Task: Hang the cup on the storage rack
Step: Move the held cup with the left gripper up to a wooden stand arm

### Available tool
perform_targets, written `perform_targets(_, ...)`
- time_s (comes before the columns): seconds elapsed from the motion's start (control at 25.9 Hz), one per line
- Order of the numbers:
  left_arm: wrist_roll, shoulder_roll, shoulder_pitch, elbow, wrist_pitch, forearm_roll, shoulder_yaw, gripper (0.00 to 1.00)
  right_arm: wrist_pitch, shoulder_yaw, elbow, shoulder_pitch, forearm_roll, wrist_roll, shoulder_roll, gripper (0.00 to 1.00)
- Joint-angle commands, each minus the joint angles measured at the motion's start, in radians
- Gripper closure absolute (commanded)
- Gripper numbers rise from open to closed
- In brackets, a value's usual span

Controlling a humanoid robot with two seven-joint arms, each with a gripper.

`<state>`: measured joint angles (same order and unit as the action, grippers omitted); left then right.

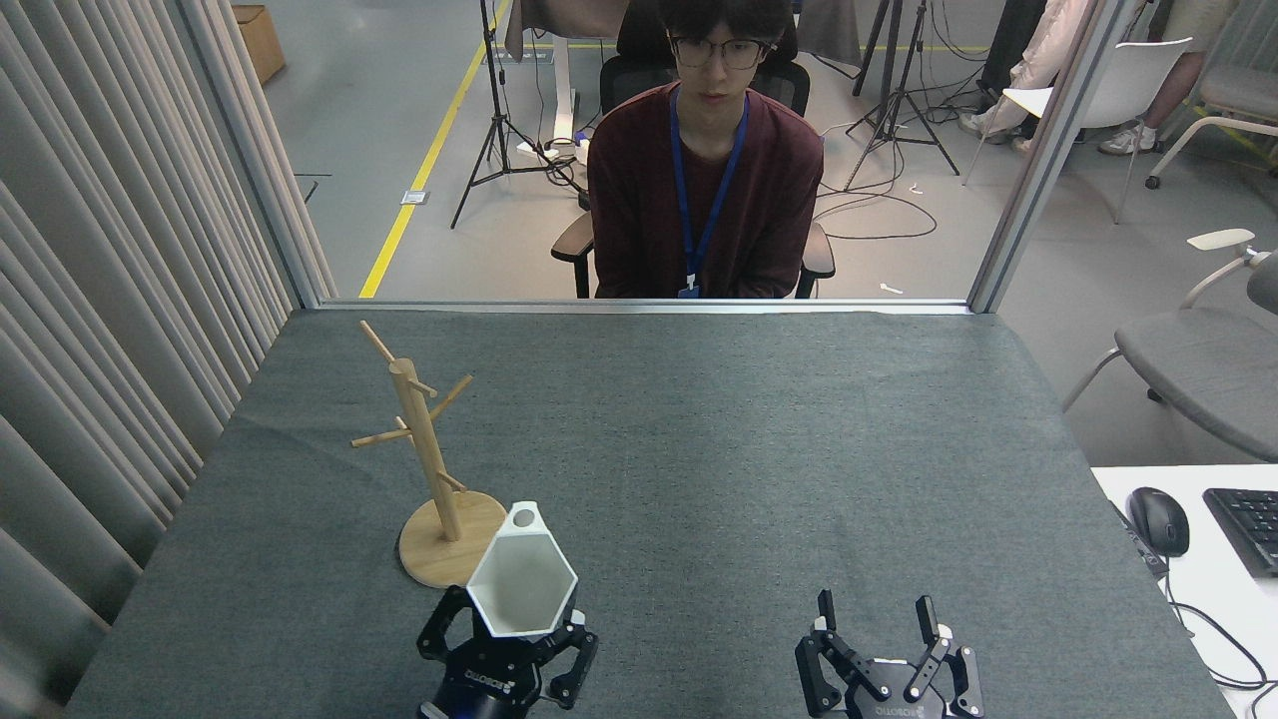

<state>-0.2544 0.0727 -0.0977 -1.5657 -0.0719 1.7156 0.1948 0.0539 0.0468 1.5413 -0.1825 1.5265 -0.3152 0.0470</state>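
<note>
A white hexagonal cup (521, 582) is held mouth-up near the table's front edge, its rim tab with a round hole pointing away from me. My left gripper (509, 647) is shut on the cup from below. The cup's rim overlaps the round base of the light wooden storage rack (427, 461), which stands upright at the left with several thin angled pegs, all bare. Well to the right, my right gripper (877, 613) is open with nothing between its two raised fingers.
A person sits in a chair behind the table's far edge (639, 306). Curtains (100, 300) run along the left side. A mouse (1158, 519) and a keyboard (1248, 524) lie on a white desk off the table's right.
</note>
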Motion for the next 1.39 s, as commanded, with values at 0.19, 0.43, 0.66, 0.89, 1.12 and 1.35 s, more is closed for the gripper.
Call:
perform_targets(0.19,0.006,-0.010,0.001,-0.059,0.100,0.013,-0.218,0.67,-0.022,-0.018,0.000,-0.018,-0.003,-0.007,0.011,0.01)
perform_targets(0.43,-0.005,-0.016,0.053,-0.011,0.195,0.208,-0.304,0.67,-0.026,-0.016,0.000,-0.018,-0.002,-0.007,0.013,0.01)
perform_targets(0.66,-0.005,0.003,0.174,0.138,0.251,0.354,-0.333,0.67,-0.026,-0.018,0.000,-0.017,-0.002,-0.007,0.014,0.01)
perform_targets(0.89,-0.005,0.006,0.253,0.236,0.281,0.403,-0.347,0.67,-0.026,-0.018,0.000,-0.015,-0.002,-0.007,0.014,0.01)
perform_targets(1.12,-0.005,0.006,0.286,0.293,0.284,0.420,-0.360,0.67,-0.026,-0.018,-0.001,-0.009,-0.003,-0.007,0.014,0.01)
perform_targets(1.35,-0.006,0.024,0.312,0.389,0.317,0.527,-0.359,0.66,-0.028,-0.018,-0.001,-0.006,-0.003,-0.007,0.010,0.01)
